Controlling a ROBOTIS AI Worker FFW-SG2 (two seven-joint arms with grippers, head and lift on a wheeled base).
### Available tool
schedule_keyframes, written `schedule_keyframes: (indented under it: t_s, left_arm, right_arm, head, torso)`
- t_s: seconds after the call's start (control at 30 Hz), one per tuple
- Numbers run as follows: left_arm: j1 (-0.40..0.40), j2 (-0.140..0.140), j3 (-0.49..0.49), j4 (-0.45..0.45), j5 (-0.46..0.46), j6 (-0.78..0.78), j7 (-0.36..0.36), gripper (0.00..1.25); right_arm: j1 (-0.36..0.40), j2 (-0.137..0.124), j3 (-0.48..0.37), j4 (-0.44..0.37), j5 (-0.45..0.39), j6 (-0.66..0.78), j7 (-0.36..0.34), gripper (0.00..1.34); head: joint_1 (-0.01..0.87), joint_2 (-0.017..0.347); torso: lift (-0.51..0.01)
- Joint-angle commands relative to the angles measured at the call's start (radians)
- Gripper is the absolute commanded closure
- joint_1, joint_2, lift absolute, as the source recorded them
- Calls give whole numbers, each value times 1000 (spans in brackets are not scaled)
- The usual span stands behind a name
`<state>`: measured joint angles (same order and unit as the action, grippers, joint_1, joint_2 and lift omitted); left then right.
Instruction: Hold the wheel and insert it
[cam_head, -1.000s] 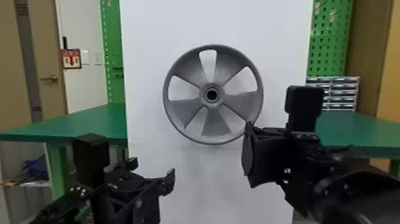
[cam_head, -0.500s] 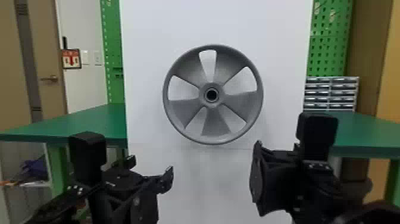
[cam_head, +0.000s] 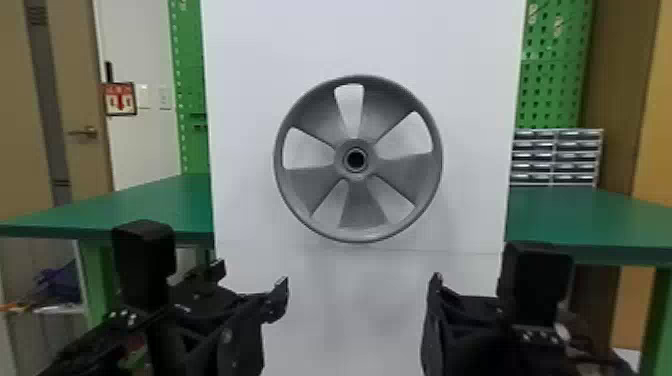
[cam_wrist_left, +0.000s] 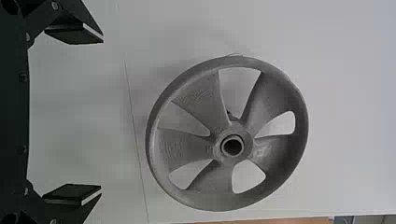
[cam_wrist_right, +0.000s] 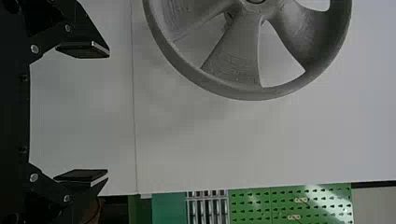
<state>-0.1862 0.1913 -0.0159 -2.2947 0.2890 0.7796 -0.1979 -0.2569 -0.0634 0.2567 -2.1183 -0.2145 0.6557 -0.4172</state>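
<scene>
Upright against a white panel is the grey wheel (cam_head: 360, 210), its dark hub hole facing the head camera. Below and left of it in the head view is my left gripper (cam_head: 252, 275); my right gripper (cam_head: 435, 320) stands below and right. Neither touches the wheel. In the left wrist view the left gripper (cam_wrist_left: 74, 114) is open, its fingers wide apart with nothing between them, and the whole wheel (cam_wrist_left: 187, 151) lies beyond. The right wrist view has the right gripper (cam_wrist_right: 83, 112) open and free of any object, with part of the wheel (cam_wrist_right: 233, 70) farther off.
The white panel (cam_head: 250, 125) rises behind the wheel, between green tabletops at left (cam_head: 165, 205) and right (cam_head: 575, 215). Behind the right one stand small drawers (cam_head: 555, 155) and a green pegboard (cam_head: 555, 90). A door (cam_head: 80, 100) is at far left.
My right gripper has moved lower and turned, now standing nearly level with the left one and away from the wheel's lower right rim. The left arm has hardly moved. The wheel stays in place.
</scene>
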Motion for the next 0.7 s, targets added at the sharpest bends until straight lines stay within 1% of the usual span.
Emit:
schedule_keyframes:
  t_s: [0.0,0.07,0.2,0.3,0.47,0.57,0.67]
  left_arm:
    - [4,-1,2,0,-5,0,0,145]
    - [4,-1,2,0,-10,0,0,145]
    - [5,-3,4,1,-11,-2,0,147]
    - [5,-3,4,1,-13,-3,0,145]
    - [11,-4,10,1,-16,-10,0,147]
    - [11,-7,8,1,-16,-10,0,147]
    - [13,-7,10,1,-18,-10,0,145]
  right_arm:
    - [53,-7,-7,6,10,-47,0,360]
    - [74,-10,-5,6,24,-71,0,360]
    - [110,-16,-11,12,26,-117,0,360]
    - [137,-30,-8,18,38,-160,0,360]
    - [183,-35,-19,46,53,-251,1,360]
    - [211,-41,-31,51,55,-275,1,360]
    - [226,-41,-42,54,60,-294,1,360]
  head:
    - [179,101]
    - [179,101]
    - [179,101]
    - [179,101]
    - [179,101]
    - [179,101]
    - [179,101]
  torso:
    - [-493]
    - [-493]
    - [-493]
    - [-493]
    - [-493]
    - [-493]
    - [-493]
